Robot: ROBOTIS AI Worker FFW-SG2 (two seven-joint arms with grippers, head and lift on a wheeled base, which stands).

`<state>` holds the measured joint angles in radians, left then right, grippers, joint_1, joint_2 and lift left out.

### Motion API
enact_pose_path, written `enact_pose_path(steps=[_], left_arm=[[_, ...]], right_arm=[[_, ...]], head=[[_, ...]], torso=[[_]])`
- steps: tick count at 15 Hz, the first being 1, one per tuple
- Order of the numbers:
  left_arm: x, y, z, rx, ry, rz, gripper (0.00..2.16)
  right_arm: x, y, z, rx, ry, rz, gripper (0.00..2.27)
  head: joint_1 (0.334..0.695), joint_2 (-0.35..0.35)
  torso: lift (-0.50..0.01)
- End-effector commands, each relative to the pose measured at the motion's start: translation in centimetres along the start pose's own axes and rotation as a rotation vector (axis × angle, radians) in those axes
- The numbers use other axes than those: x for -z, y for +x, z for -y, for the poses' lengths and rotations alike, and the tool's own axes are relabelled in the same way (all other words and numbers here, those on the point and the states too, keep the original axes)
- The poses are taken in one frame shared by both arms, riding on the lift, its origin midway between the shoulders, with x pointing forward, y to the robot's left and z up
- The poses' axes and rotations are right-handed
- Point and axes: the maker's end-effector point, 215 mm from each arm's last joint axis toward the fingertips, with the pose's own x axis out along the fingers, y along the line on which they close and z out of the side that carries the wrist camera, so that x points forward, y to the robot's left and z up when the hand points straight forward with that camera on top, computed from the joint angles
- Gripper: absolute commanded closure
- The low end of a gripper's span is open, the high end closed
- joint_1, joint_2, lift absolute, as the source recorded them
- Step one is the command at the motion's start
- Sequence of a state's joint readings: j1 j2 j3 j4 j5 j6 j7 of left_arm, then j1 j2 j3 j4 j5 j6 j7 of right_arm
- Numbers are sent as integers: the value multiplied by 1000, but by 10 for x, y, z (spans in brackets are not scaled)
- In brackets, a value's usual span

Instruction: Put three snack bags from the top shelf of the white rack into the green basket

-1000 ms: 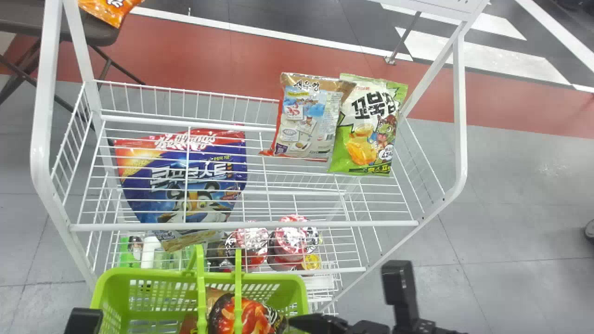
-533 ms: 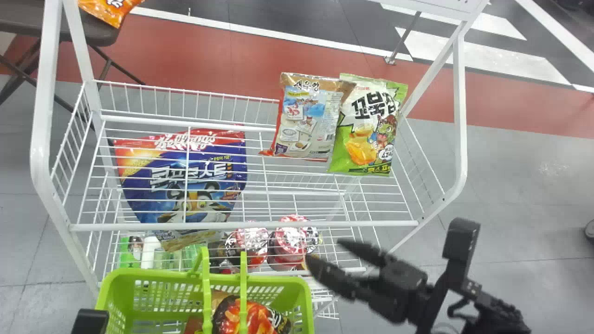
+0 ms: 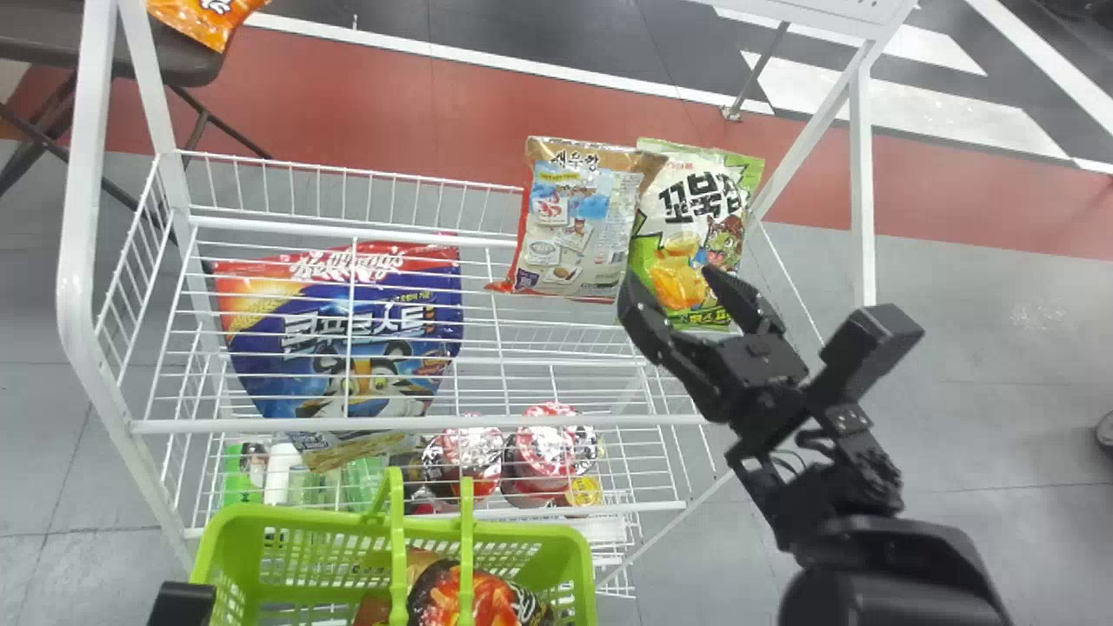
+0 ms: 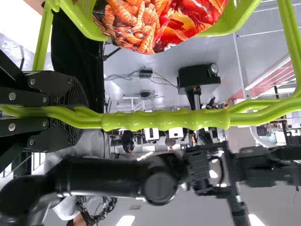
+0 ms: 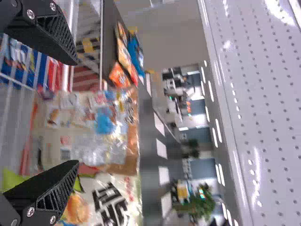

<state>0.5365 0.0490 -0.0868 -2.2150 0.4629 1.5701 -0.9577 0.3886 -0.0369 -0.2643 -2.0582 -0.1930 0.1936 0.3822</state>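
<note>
My left gripper (image 3: 181,603) is at the bottom left beside the green basket (image 3: 304,522). In the left wrist view, my left gripper (image 4: 70,110) is shut on the green handle (image 4: 164,119). A red-and-black snack bag (image 3: 461,600) and a brown one lie in the basket. Two bags stand side by side at the back right of the rack's top shelf: a brown-and-silver one (image 3: 574,226) and a green-and-white one (image 3: 696,196). My right gripper (image 3: 680,283) is open before the green bag's lower part. In the right wrist view, the brown bag (image 5: 89,127) appears beyond my open right gripper (image 5: 73,115).
White rack posts (image 3: 863,174) and the shelf's front rail (image 3: 452,423) frame the work. A blue cereal bag (image 3: 348,330) shows through the top wires, with round cups (image 3: 543,452) lower down. An orange bag (image 3: 204,17) lies on a dark chair behind.
My right gripper has risen from beside the basket up over the rack's right part, toward the green bag. The basket and my left gripper have shifted slightly to the right.
</note>
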Motion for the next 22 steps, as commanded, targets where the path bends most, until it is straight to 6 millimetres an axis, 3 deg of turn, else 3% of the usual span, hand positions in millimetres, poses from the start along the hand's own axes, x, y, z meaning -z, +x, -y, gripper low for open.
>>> enact_pose_path(steps=[1, 6, 10, 11, 12, 13, 14, 22], left_arm=[[2, 0, -1, -1, -2, -5, 2145], [0, -3, -2, -4, -2, -1, 2145], [-1, -2, -3, -5, 0, -4, 2145], [-2, -2, -3, -6, 2, -2, 2145], [-4, -4, -4, -10, 4, -1, 2145], [-8, -5, -4, -13, 10, 2, 2145], [-8, -5, -5, -15, 10, 3, 2145], [-6, -4, -3, -11, 10, -1, 2145]], right_arm=[[4, 31, 15, 92, -96, 24, 80], [44, 97, 77, 229, -135, -110, 80], [50, 118, 108, 290, -155, -152, 80], [62, 118, 116, 303, -151, -190, 282], [70, 114, 120, 307, -149, -216, 863], [82, 106, 127, 321, -132, -247, 1663], [90, 101, 128, 324, -109, -271, 2047], [52, 78, 142, 369, -55, -169, 2111]], head=[[695, -350], [695, -350], [695, -350], [695, -350], [695, -350], [695, -350], [695, -350], [695, -350]], torso=[[0], [0], [0], [0], [0], [0], [0], [0]])
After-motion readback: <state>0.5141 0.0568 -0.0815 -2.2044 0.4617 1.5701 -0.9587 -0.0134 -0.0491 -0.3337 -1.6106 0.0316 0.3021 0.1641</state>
